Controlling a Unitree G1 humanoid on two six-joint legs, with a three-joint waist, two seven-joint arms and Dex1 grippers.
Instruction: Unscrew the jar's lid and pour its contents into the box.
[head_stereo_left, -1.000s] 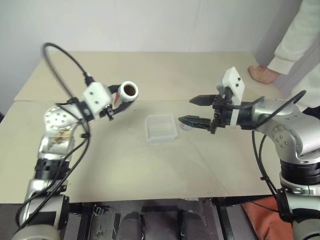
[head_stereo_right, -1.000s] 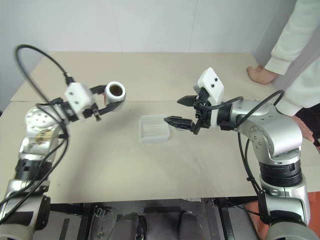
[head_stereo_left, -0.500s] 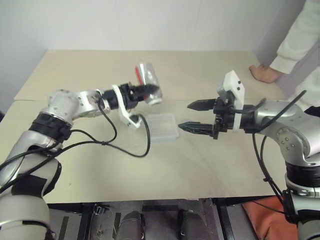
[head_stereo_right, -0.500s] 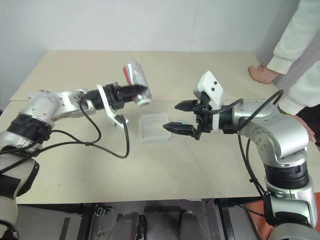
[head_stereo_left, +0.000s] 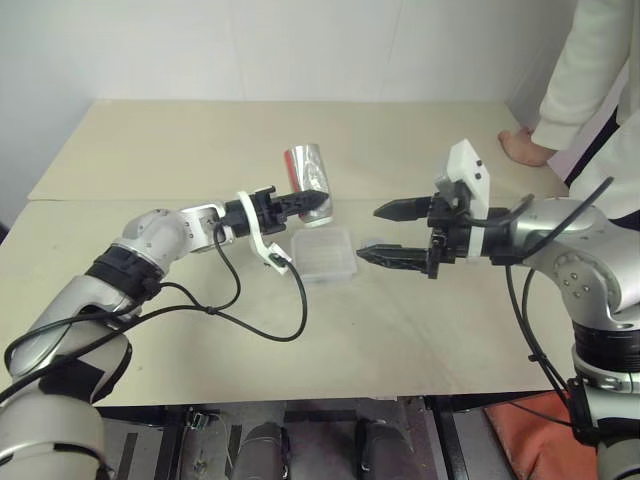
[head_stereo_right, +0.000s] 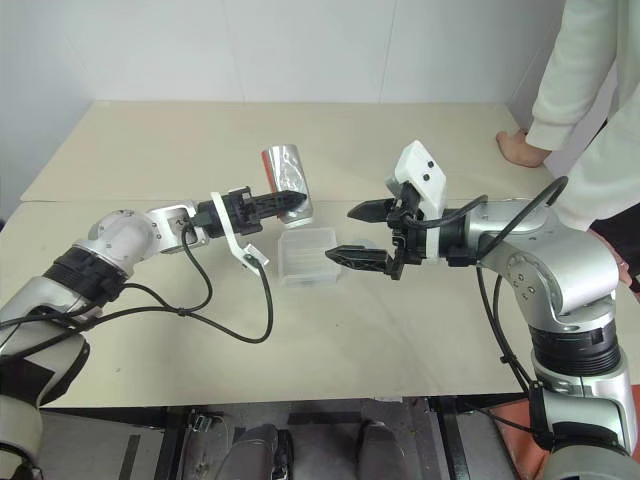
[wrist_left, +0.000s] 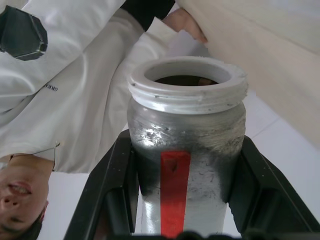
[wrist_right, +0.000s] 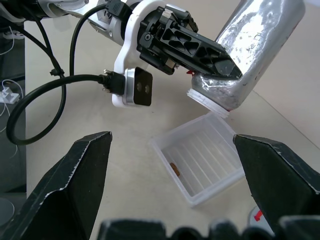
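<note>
Beige tabletop (head_stereo_left: 300, 330), pale wall behind; items listed from the near edge outward.

1. Black cable (head_stereo_left: 262, 312), attached to the left arm, hanging in a loop above the table.

2. Right gripper (head_stereo_left: 385, 233), over the table just to the right of the box. Jaws wide apart, nothing between them. Idle.

3. Box (head_stereo_left: 322, 255), clear plastic, standing flat on the table at centre, between the two grippers. The right wrist view shows one small brown piece (wrist_right: 173, 168) lying on its ribbed floor; otherwise it looks bare.

4. Lid (wrist_right: 256, 216), grey disc with a red mark, lying flat on the table just beside the box on the right gripper's side. Off the jar: the unscrewing is judged done.

5. Left gripper (head_stereo_left: 312, 203), jaws clamped on the jar near its mouth end.

6. Jar (head_stereo_left: 307, 177), silvery, held in the air above the box's far left corner, tipped steeply with its open white-threaded mouth (wrist_right: 208, 106) downward toward the box. The left wrist view shows a dark inside. Whether anything is falling cannot be told. Pour judged under way; emptying the jar remains.

7. Person's hand (head_stereo_left: 522, 147) resting on the far right table corner, white sleeve (head_stereo_left: 572, 85) above it.
</note>
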